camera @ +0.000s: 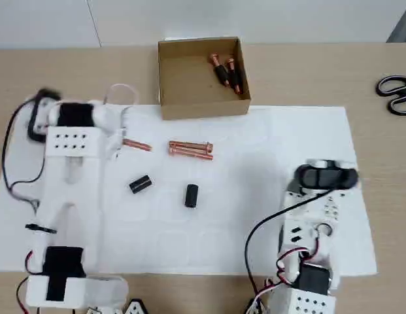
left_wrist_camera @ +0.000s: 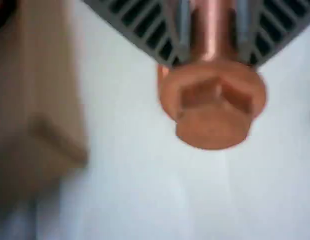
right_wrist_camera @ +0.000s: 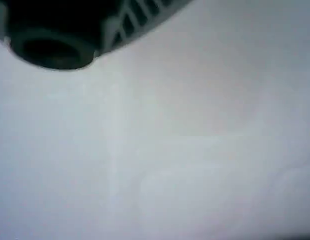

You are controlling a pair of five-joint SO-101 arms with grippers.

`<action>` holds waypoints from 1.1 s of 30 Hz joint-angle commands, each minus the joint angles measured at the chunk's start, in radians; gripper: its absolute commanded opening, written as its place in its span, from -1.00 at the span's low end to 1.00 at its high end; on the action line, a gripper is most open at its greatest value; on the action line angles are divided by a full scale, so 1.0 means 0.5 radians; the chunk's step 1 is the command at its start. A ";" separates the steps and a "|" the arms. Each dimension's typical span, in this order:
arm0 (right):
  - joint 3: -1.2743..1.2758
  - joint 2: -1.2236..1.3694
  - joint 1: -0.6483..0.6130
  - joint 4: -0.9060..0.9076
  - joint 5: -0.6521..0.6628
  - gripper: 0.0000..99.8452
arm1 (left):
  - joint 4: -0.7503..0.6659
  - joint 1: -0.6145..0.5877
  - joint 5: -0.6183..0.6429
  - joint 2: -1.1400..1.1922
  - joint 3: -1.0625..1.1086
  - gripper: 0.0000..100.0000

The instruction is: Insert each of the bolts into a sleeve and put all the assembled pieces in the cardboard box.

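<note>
Paper (camera: 255, 216) in a white sheet covers the middle of the worktop (camera: 46, 72). The left gripper (left_wrist_camera: 212, 30) sits at the sheet's far left corner and is clamped on a copper bolt (left_wrist_camera: 212, 102). Its ribbed fingers (left_wrist_camera: 145, 35) press the shank from both sides, and the flanged hexagonal head sticks out past them. In the high view this bolt points to the right over the paper.

Just to its right, two loose bolts (camera: 189, 145) lie side by side, touching, each running left to right. Nearer than these, two black sleeves lie on the sheet apart from each other. The left sleeve (camera: 140, 184) is tilted, and the right sleeve (camera: 191, 195) points near to far.

The right gripper (right_wrist_camera: 70, 27) hangs over the right part of the sheet and grips a held sleeve (right_wrist_camera: 50, 50), also black, whose open end shows beyond the ribbed finger.

The cardboard box (camera: 183, 104) stands at the far edge of the sheet. Two assembled pieces (camera: 226, 72) lie together in its far right corner. Scissors (camera: 395, 95) rest at the far right of the worktop, well apart from everything else.
</note>
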 commanded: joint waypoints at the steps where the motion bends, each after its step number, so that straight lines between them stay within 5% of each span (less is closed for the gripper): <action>1: 0.009 -0.048 -0.358 -0.048 0.040 -0.98 | 0.267 0.107 -0.460 -0.037 -0.358 -0.99; 7: 0.009 -0.051 -0.858 -0.180 0.420 -0.98 | 0.460 0.135 -0.841 -0.040 -0.624 -0.99; 14: 0.009 -0.032 -0.891 -0.827 0.423 -0.98 | 0.460 0.341 -1.117 -0.043 -0.898 -0.99; 23: 0.009 -0.051 -0.987 -0.968 0.313 -0.98 | 0.356 0.792 -1.430 -0.331 -1.103 -0.99; 33: 0.009 -0.051 -1.085 -1.303 0.157 -0.98 | -0.003 0.868 -1.676 -0.476 -1.002 -0.99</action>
